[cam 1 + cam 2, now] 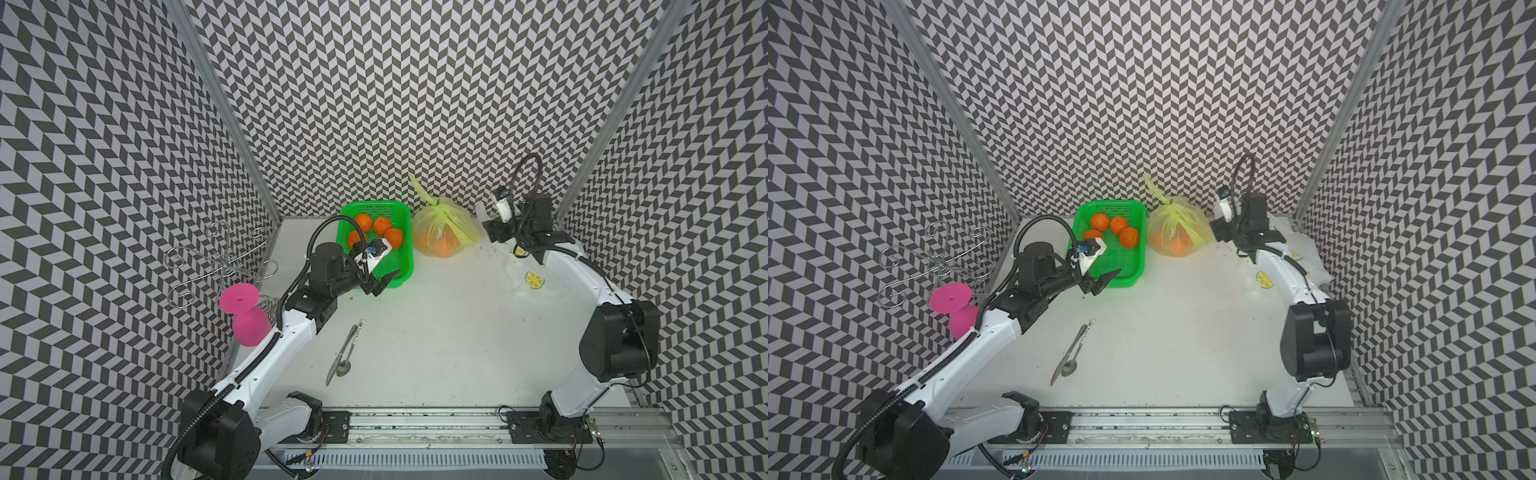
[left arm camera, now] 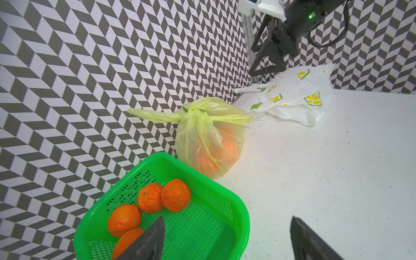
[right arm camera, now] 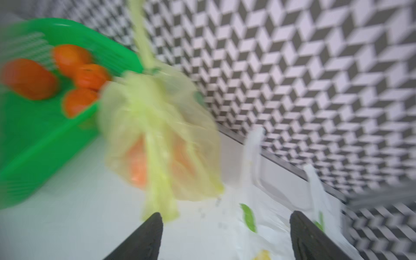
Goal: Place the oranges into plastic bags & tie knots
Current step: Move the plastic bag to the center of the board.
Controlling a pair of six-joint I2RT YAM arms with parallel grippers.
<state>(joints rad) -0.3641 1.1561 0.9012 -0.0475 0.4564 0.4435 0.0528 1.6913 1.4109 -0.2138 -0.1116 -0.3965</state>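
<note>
Four oranges [image 2: 175, 194] sit in the green basket [image 2: 202, 234], just ahead of the left gripper [image 1: 384, 283]. Its jaws stand wide apart and hold nothing — one finger over the basket's near corner, the other over bare table [image 1: 436, 332]. Past the basket from that gripper, just beside it, stands the yellow-green bag [image 2: 202, 139]. More oranges show through its skin, and its handles are tied in a knot [image 2: 191, 112] on top. The right gripper [image 3: 225, 216] is spread wide too and grips nothing. Its wrist view is blurred, and a loose yellow handle strip ends just beside one finger — touching or not, I cannot tell. Beneath this gripper the white lemon-print bag [image 2: 297, 101] lies flat, handles loose.
</note>
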